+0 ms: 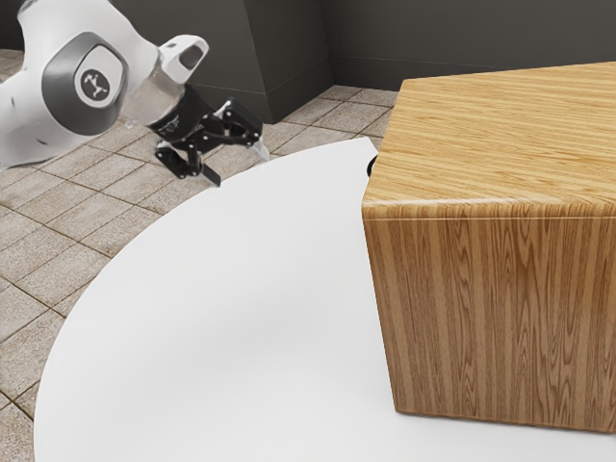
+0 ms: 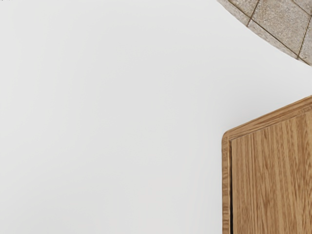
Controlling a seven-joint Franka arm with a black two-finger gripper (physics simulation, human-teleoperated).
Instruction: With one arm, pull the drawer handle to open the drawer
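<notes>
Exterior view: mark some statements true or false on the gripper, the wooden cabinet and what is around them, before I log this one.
1. The wooden cabinet stands on a round white table. True.
2. The gripper is open and holds nothing. True.
3. The gripper touches the cabinet. False: it hangs in the air toward the exterior view's left, with bare table between them.
4. Carpet lies around the table. False: the floor is tiled.

We look from the arm's side across the table [image 1: 221,318] toward the cabinet [image 1: 500,241]. Our wrist camera faces down, nearer, over the table's edge and the cabinet's corner.
</notes>
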